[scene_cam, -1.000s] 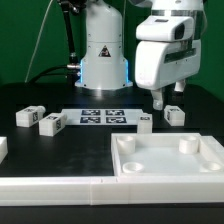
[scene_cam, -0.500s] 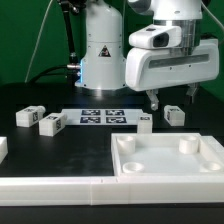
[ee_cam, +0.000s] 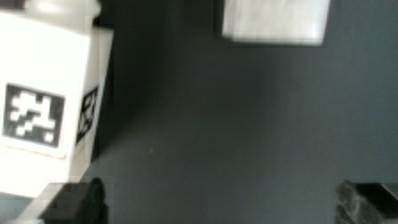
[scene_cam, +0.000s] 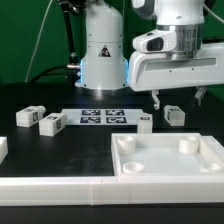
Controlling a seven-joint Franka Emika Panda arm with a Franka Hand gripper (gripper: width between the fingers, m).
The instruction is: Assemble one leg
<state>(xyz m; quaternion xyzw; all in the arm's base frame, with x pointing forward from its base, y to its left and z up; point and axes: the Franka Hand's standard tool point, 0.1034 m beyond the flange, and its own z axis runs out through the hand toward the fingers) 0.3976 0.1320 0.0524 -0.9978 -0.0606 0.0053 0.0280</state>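
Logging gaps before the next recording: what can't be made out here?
Wrist view: tagged leg, blurred and cut off by the picture edge; which leg it is stays unclear.
Wrist view: white block, cut off by the edge; unidentifiable.
Exterior view's rightmost leg: tag too small to read.
Exterior view: open tool, height above the table unclear.

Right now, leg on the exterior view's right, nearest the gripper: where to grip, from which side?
Likely from above, fingers across its two flat side faces at mid-length. The leg lies flat on the table, apart from other parts, sides exposed; the open gripper hangs near it.
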